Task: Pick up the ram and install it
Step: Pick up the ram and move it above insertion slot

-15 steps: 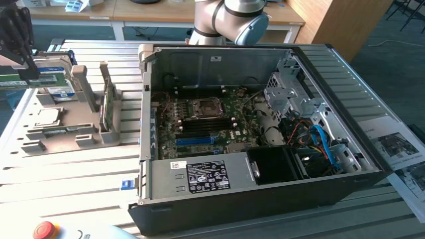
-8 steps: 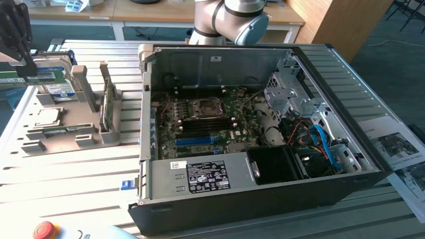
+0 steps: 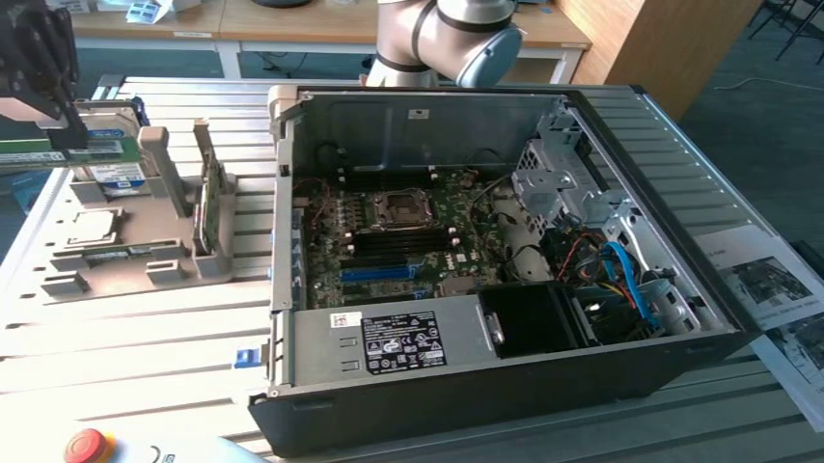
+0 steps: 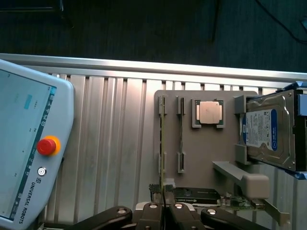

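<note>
At the exterior view's left, my gripper [image 3: 52, 140] hangs above the table, shut on the ram [image 3: 29, 154], a thin green stick held level below it. In the wrist view the fingertips [image 4: 152, 211] press together on the ram's thin green edge [image 4: 163, 191], which runs away from them over the grey parts holder [image 4: 211, 153] far below. The open computer case [image 3: 670, 289] lies to the exterior view's right, with the green motherboard [image 3: 445, 227] and its black memory slots [image 3: 386, 246] uncovered. The gripper is well clear of the case.
The grey holder [image 3: 129, 241] carries another green stick on edge [image 3: 206, 207], a processor chip [image 4: 209, 112] and a hard drive [image 4: 268, 129]. A teach pendant with a red button [image 4: 46, 146] lies on the slatted table. Cables [image 3: 624, 270] and a drive cage [image 3: 566, 183] crowd the case's right side.
</note>
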Available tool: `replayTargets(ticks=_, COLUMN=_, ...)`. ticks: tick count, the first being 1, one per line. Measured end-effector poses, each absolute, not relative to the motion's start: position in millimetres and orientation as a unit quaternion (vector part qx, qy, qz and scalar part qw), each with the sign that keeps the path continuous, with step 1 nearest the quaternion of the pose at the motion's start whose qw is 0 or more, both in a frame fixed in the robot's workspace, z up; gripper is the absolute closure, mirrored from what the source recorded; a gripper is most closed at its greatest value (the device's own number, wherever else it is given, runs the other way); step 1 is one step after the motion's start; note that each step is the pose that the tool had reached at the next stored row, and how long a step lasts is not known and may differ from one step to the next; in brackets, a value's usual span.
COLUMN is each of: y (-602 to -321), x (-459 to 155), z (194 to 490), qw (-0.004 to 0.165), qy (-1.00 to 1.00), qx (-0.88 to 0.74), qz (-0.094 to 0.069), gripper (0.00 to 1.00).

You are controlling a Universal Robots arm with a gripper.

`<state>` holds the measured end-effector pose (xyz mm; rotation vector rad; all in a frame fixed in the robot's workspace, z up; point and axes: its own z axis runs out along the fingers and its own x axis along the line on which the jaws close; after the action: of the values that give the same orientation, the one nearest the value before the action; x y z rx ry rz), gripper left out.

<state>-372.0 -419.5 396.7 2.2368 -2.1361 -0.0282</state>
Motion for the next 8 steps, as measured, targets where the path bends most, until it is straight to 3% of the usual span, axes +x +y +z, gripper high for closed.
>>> replayTargets(ticks=8, y=-422.3, x=-352.6, z=396.7, qw=0.026, qy=-0.690, qx=0.723, qz=-0.011, gripper=0.88)
